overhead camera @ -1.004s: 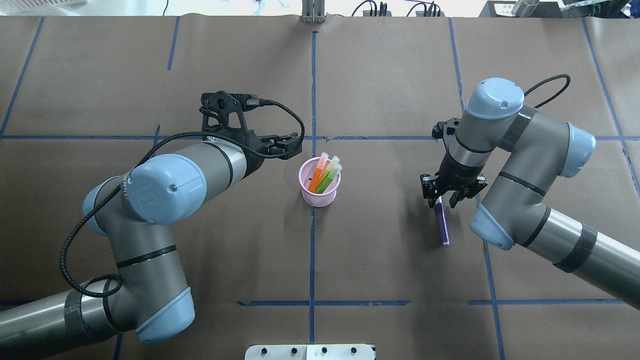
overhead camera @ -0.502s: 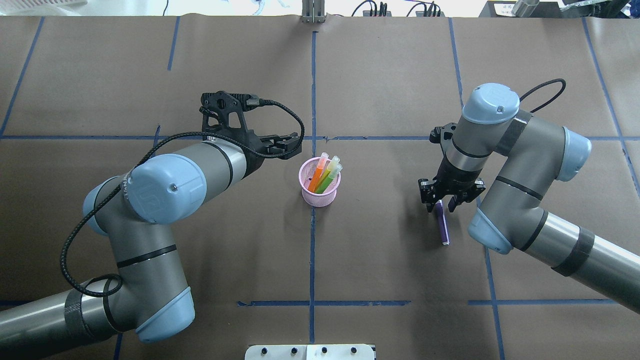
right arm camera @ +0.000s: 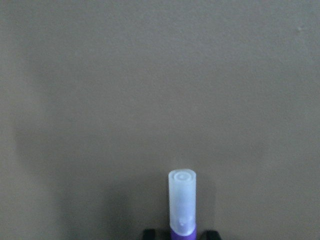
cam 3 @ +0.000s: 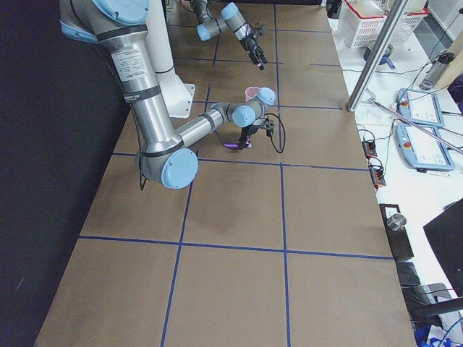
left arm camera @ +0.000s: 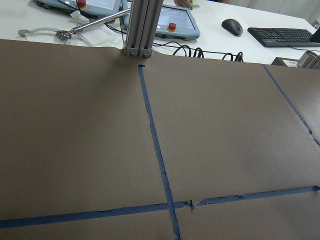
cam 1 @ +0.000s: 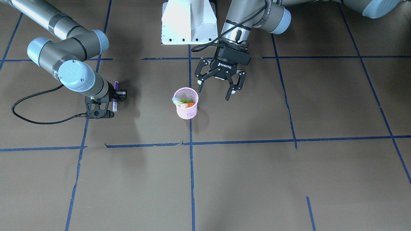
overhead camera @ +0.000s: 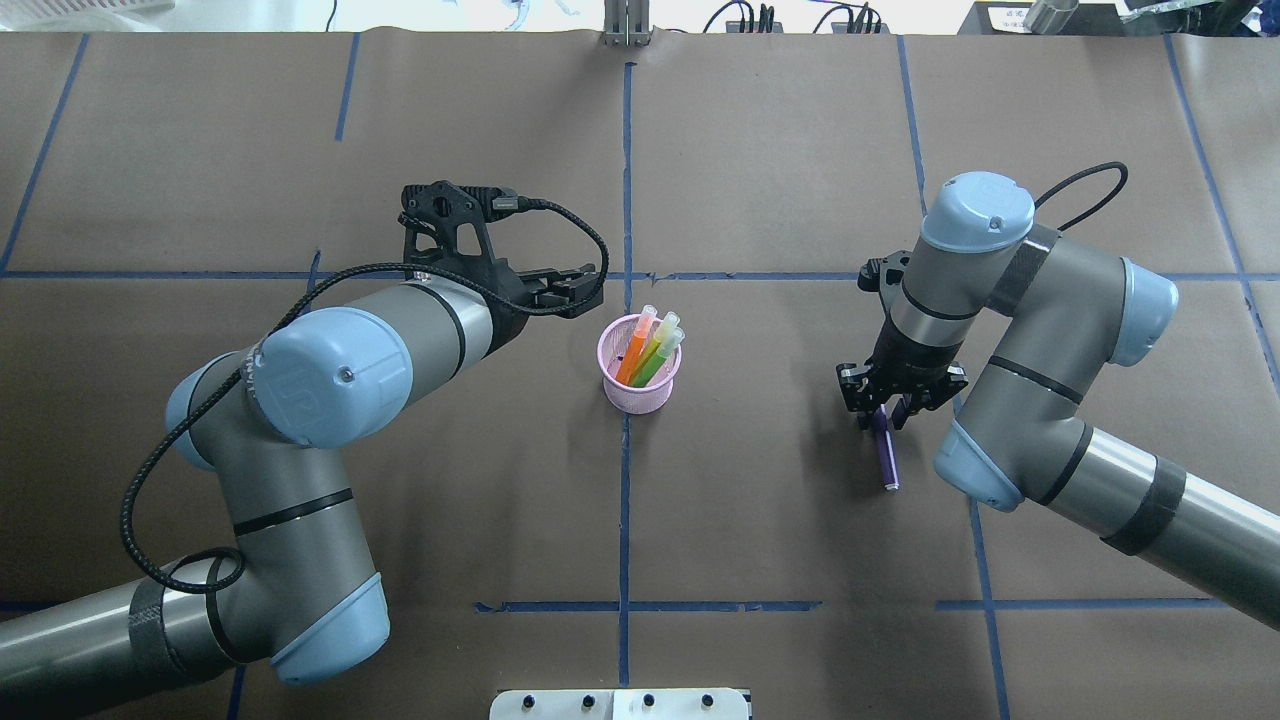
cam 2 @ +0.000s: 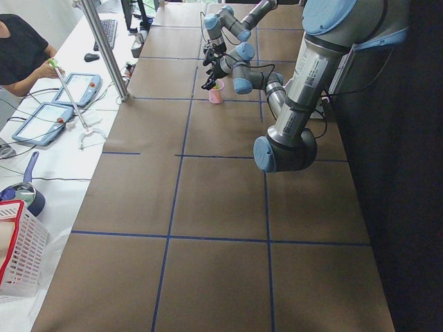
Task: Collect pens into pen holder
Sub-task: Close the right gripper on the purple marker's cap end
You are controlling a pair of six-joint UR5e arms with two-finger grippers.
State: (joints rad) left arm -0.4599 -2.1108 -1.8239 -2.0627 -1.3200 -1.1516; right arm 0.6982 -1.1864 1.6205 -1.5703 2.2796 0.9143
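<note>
The right gripper (overhead camera: 882,420) sets its jaws astride the slim purple pen (overhead camera: 885,460) near its translucent cap, with slim gaps either side and nothing gripped yet. Pinched so near its middle, it should hardly droop or swing. The left gripper (cam 1: 214,94) gapes empty, the pink wire-mesh pen holder (cam 1: 187,110) just beside its jaws.

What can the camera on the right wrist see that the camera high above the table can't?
Only the wrist camera shows the purple pen from very close, with the round end of its pale cap. Only the overhead camera shows the pink pen holder with colourful pens standing inside, plus both robot arms. Both show the purple pen and the brown table.
</note>
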